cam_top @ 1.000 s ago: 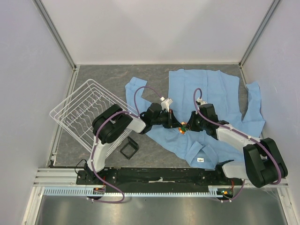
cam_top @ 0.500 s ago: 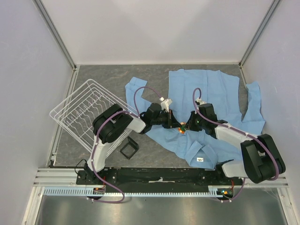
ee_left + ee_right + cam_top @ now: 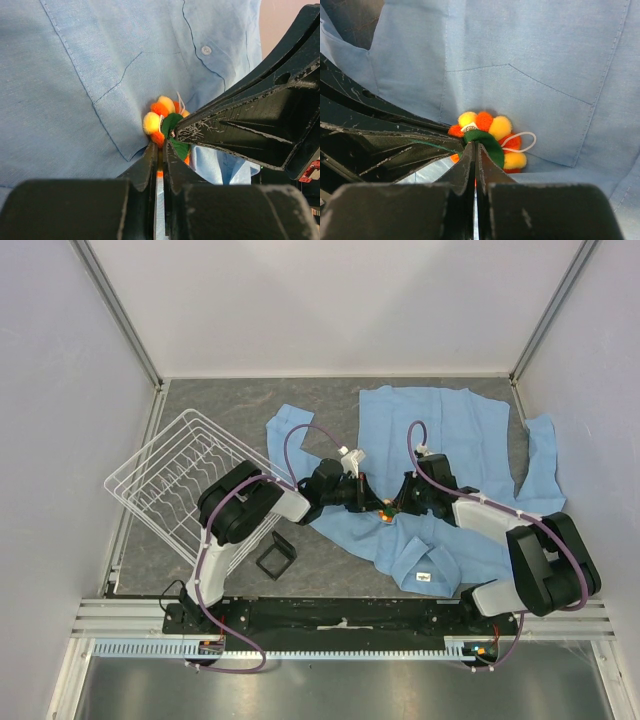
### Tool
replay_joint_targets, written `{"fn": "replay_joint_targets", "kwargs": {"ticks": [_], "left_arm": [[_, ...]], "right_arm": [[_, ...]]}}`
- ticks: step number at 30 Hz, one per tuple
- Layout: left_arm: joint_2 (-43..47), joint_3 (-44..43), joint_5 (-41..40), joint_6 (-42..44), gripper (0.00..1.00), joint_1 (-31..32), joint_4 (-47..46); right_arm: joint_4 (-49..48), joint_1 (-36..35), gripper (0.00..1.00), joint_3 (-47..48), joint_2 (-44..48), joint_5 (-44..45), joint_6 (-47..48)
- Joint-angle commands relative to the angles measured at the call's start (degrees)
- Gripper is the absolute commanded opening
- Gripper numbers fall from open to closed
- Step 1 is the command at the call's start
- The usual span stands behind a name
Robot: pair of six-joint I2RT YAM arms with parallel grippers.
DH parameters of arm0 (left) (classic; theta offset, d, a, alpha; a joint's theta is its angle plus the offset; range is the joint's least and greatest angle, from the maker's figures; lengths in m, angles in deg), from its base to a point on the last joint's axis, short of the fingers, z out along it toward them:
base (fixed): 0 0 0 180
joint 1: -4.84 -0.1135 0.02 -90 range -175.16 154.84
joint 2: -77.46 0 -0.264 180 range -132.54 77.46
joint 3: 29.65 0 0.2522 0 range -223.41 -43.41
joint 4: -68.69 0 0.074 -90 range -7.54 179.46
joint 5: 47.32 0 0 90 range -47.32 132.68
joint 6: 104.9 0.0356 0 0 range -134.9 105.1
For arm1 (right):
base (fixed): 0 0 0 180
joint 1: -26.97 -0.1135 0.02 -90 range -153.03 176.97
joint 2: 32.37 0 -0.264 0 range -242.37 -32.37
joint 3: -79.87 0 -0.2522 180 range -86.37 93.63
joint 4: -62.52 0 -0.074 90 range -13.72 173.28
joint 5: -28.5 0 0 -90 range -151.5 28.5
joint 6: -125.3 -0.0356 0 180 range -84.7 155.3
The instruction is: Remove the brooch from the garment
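Note:
The garment (image 3: 460, 430) is a light blue shirt spread on the grey table. The brooch (image 3: 386, 513), a small flower of orange and yellow pompoms with a green felt piece, sits by the chest pocket. My left gripper (image 3: 377, 506) reaches it from the left and my right gripper (image 3: 394, 508) from the right. In the left wrist view the left gripper (image 3: 161, 146) is shut on the brooch's (image 3: 162, 114) orange lower edge. In the right wrist view the right gripper (image 3: 474, 145) is shut on the green piece of the brooch (image 3: 495, 129).
A white wire dish rack (image 3: 185, 475) stands at the left. A small black square frame (image 3: 274, 556) lies near the left arm's base. The shirt's collar label (image 3: 424, 578) lies close to the front edge. Grey walls enclose the table.
My right gripper has slid slightly left at the brooch and stayed shut; its arm followed. The shirt's near part has shifted slightly left. The left gripper has stayed shut in place.

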Motion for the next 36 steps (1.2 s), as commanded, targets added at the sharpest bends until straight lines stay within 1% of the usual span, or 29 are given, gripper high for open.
{"fn": "replay_joint_targets", "kwargs": {"ticks": [1,4,8,9,11,12,14,15,18,21,24,30,36], "left_arm": [[-0.66,-1.04,3.10,-0.49,0.02,0.67,-0.52],[-0.66,-0.86,2.57,-0.49,0.02,0.67,-0.08],[-0.83,-1.12,2.31,-0.14,0.02,0.67,0.62],[-0.75,-1.21,2.31,0.12,0.02,0.58,0.79],[-0.83,-1.39,2.31,0.21,0.02,0.67,1.15],[-1.01,-1.39,2.31,0.21,0.02,0.67,1.15],[-1.01,-1.48,2.40,0.30,0.02,0.67,1.15],[-1.10,-1.56,2.48,0.21,0.02,0.67,1.15],[-1.19,-1.65,2.48,0.30,0.02,0.67,1.32],[-1.27,-1.74,2.75,0.39,0.02,0.67,1.32],[-1.19,-1.74,2.75,0.30,0.02,0.67,1.32],[-1.54,-2.00,3.27,0.21,0.02,0.67,1.32],[-1.71,-2.09,3.36,0.12,0.02,0.67,1.32]], "right_arm": [[7.03,0.00,0.00,-1.08,-2.51,11.32,0.41],[7.30,0.08,0.00,-1.17,-1.98,10.71,1.72],[6.42,0.00,0.00,-2.04,-0.41,5.00,5.41],[5.55,0.00,0.00,-2.39,1.52,3.08,5.51],[4.93,0.00,0.04,-2.84,3.63,1.74,5.16],[5.28,0.00,0.10,-2.66,5.38,1.74,5.07],[6.06,0.08,0.13,-1.53,6.98,1.74,5.07],[7.03,0.00,0.17,-1.08,8.11,1.74,5.07],[8.79,0.08,0.21,0.33,9.88,2.35,5.33],[9.23,0.00,0.22,0.33,10.59,3.15,6.03],[8.97,0.09,0.22,0.07,9.18,2.97,6.73],[5.11,0.08,0.22,-0.46,6.90,0.60,6.83],[3.52,0.00,0.21,-0.20,5.40,-0.45,7.35]]}}
